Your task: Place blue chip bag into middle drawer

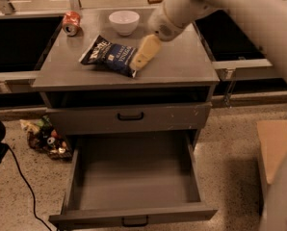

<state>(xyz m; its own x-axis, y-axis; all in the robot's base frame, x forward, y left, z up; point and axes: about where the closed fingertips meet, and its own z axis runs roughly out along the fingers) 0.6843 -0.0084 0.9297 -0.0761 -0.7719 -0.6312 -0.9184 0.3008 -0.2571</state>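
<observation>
The blue chip bag (pixel 108 55) lies flat on the grey cabinet top (pixel 182 66), left of centre. My gripper (pixel 143 57) is cream-coloured and hangs from the white arm that comes in from the upper right. It is low over the cabinet top at the bag's right edge; I cannot tell whether it touches the bag. The middle drawer (pixel 134 174) is pulled wide open below, near the floor, with a bare grey floor and nothing in it. Its front and small dark handle (pixel 135 220) are at the bottom of the view.
A red soda can (pixel 71 23) and a white bowl (pixel 124 21) stand at the back of the cabinet top. A shut drawer front with a black handle (pixel 130 115) is above the open drawer. Snack wrappers (pixel 47 137) and a black cable (pixel 23 177) lie left; a cardboard box (pixel 276 143) is on the right.
</observation>
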